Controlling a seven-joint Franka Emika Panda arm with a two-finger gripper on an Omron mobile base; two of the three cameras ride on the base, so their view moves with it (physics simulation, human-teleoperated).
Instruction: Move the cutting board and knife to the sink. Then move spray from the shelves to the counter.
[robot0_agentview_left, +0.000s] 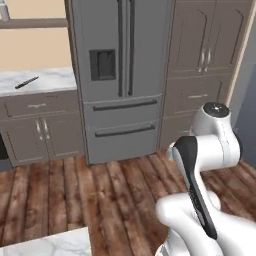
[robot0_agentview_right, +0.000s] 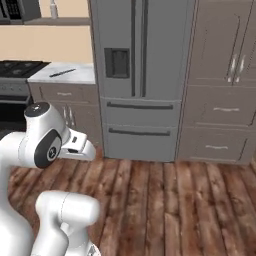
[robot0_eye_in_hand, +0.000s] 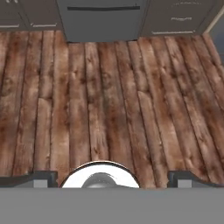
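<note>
The knife (robot0_agentview_left: 26, 82) (robot0_agentview_right: 62, 73), dark and slim, lies on the white marble counter (robot0_agentview_left: 50, 80) (robot0_agentview_right: 75, 75) left of the fridge. Above it runs the brown-grey shelf (robot0_agentview_left: 32, 23) (robot0_agentview_right: 60, 21). A small light bottle, the spray (robot0_agentview_right: 53, 8) (robot0_agentview_left: 4, 11), stands on it, cut off by the top edge. My gripper (robot0_eye_in_hand: 113, 179) is open and points down at the wooden floor, far from the counter, with nothing between its fingertips (robot0_eye_in_hand: 43, 178). The cutting board and the sink are out of view.
A tall grey fridge (robot0_agentview_left: 120, 75) (robot0_agentview_right: 142, 75) stands straight ahead, with grey-brown cabinets (robot0_agentview_left: 205, 60) to its right. A black stove (robot0_agentview_right: 15, 70) sits left of the counter. A marble counter corner (robot0_agentview_left: 50, 244) juts in near the base.
</note>
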